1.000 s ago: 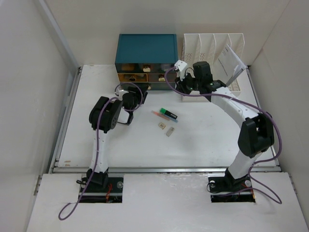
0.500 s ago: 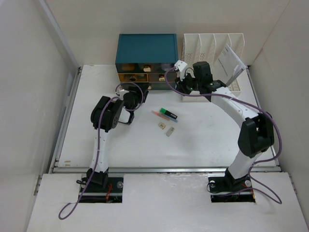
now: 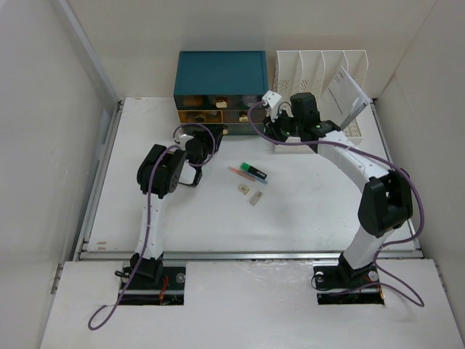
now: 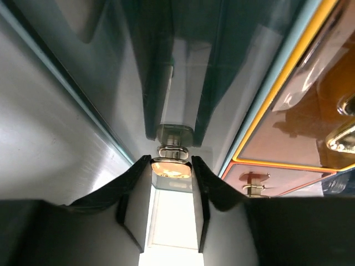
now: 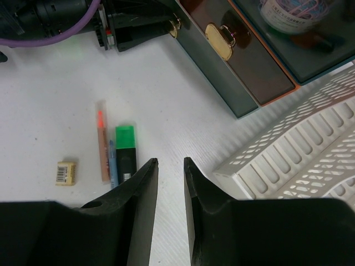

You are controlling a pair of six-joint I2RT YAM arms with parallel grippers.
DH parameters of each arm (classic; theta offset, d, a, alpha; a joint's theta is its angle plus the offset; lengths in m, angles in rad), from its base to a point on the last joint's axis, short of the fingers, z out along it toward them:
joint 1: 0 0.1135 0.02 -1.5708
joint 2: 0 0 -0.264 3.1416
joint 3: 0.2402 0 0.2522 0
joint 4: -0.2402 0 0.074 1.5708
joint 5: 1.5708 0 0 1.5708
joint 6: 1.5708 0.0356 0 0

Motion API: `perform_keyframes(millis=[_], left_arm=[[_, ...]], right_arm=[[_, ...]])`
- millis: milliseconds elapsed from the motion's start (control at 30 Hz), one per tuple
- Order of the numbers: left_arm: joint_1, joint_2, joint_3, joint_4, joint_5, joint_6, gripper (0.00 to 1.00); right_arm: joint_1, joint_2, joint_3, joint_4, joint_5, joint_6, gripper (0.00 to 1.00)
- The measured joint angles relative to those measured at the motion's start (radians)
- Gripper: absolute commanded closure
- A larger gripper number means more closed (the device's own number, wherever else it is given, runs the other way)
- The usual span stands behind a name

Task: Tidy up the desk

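Observation:
The desk is a broad white tabletop. At its back stands a teal drawer box. My left gripper is at the box's full-width bottom drawer. In the left wrist view its jaws press on both sides of a gold drawer knob. My right gripper hangs open over bare desk beside the file rack's corner, nothing between its fingers; from above it is right of the drawers. A green highlighter, an orange pen, a blue pen and a small eraser lie loose mid-desk.
A white slotted file rack holding papers stands at the back right. The drawers are shut, with paper clips inside. Another small item lies near the eraser. Walls enclose the desk on three sides.
My left gripper's jaws have closed in onto the drawer knob. Neither arm has visibly moved, and the right gripper is unchanged.

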Motion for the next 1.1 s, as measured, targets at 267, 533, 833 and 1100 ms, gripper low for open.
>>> perform_keyframes(millis=[267, 533, 833, 1100], left_arm=[[0.000, 0.001, 0.004, -0.006, 0.013, -0.008, 1.00], [0.000, -0.010, -0.060, 0.053, 0.014, -0.018, 1.00], [-0.005, -0.119, -0.229, 0.063, 0.064, -0.019, 1.00], [-0.006, -0.168, -0.313, 0.071, 0.094, -0.014, 0.96]], right_arm=[[0.000, 0.000, 0.000, -0.001, -0.002, -0.003, 0.69], [0.000, 0.000, 0.000, -0.003, -0.005, -0.003, 0.69], [0.000, 0.000, 0.000, -0.014, -0.009, -0.005, 0.69], [0.000, 0.029, 0.024, -0.076, -0.037, -0.030, 0.57]])
